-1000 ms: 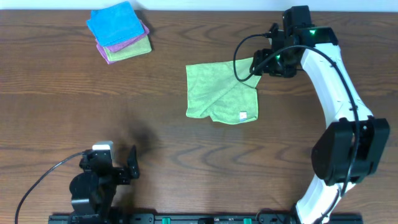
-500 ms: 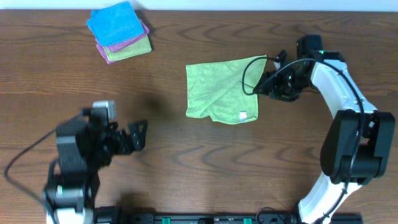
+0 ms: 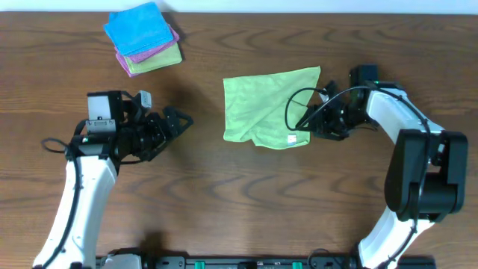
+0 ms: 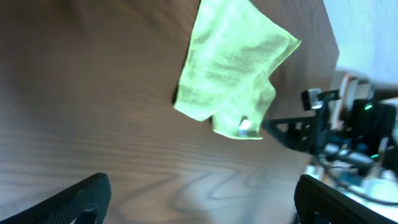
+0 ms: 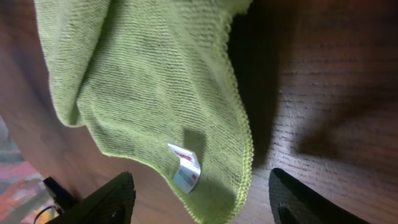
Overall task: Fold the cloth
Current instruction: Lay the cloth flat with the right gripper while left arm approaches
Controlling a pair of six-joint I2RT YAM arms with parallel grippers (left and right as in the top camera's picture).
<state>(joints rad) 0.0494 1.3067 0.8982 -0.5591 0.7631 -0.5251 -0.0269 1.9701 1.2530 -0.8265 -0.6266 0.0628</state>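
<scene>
The lime-green cloth lies on the wooden table, partly folded, with a white label near its lower right corner. It also shows in the left wrist view and the right wrist view. My right gripper is open at the cloth's lower right corner, its fingers straddling the corner with the label, not closed on it. My left gripper is open and empty, left of the cloth and apart from it; its fingers point toward the cloth.
A stack of folded cloths, blue on top of pink-purple and green, sits at the back left. The table's far edge runs along the top of the overhead view.
My left arm rose from the front edge and swung toward the cloth's left side. My right gripper moved from the cloth's upper right corner down to its lower right corner.
</scene>
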